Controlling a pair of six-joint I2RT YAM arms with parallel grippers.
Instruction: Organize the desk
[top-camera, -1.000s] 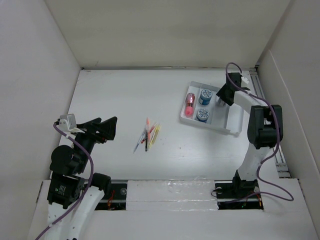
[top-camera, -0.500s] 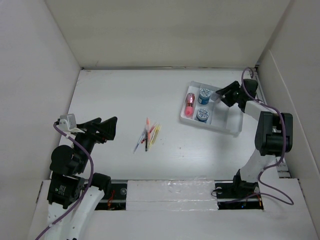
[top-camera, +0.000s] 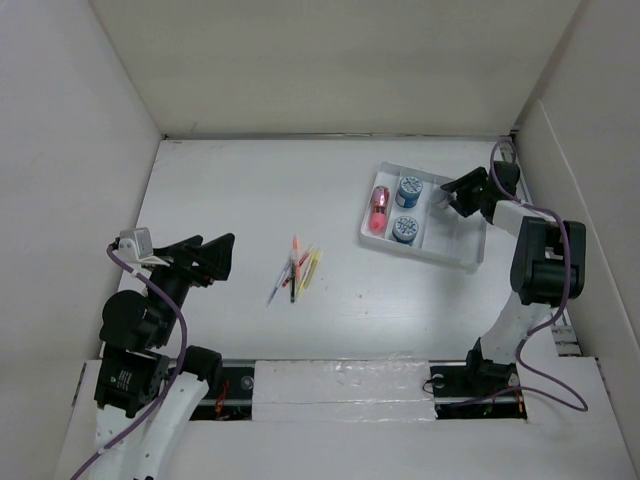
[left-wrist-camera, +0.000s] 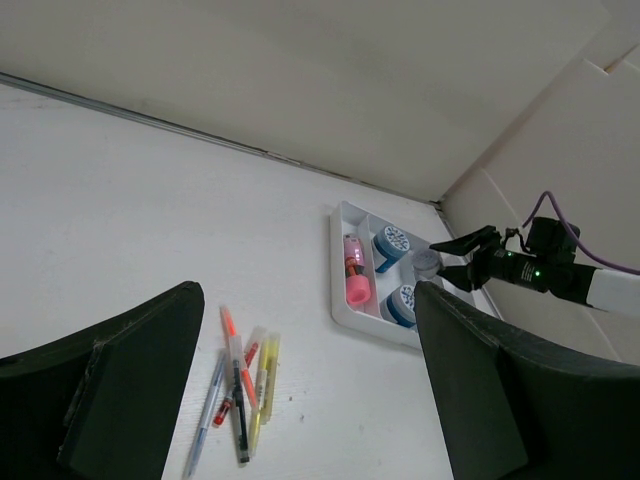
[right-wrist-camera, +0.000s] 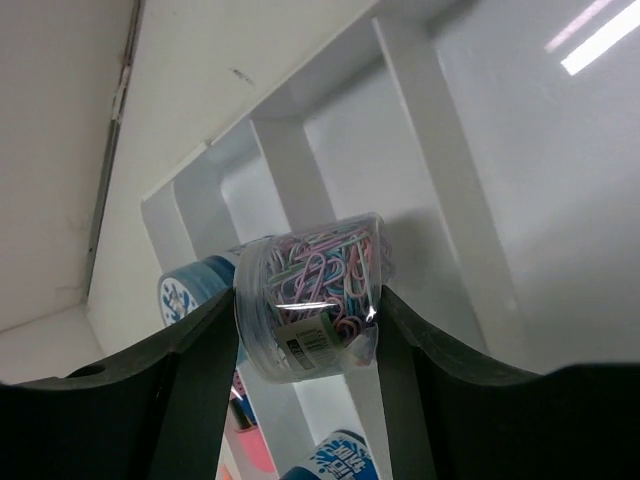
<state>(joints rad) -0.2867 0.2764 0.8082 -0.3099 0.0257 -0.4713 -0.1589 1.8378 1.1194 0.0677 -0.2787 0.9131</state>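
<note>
The white desk (top-camera: 240, 190) fills the space between three walls, with its front rail by the arm bases. A white compartmented tray (top-camera: 462, 240) sits at its far right and holds two blue tubs (top-camera: 410, 192) and a pink item (top-camera: 379, 208). The left claw (top-camera: 222, 256) hangs wide and empty near the left edge. Loose pens (top-camera: 296, 270) lie mid-desk. The right claw (top-camera: 440, 197) grips a clear jar of paper clips (right-wrist-camera: 312, 295) over the tray.

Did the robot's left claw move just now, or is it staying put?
No. The left gripper is still open in the same spot, just left of the pens on the desk.
</note>
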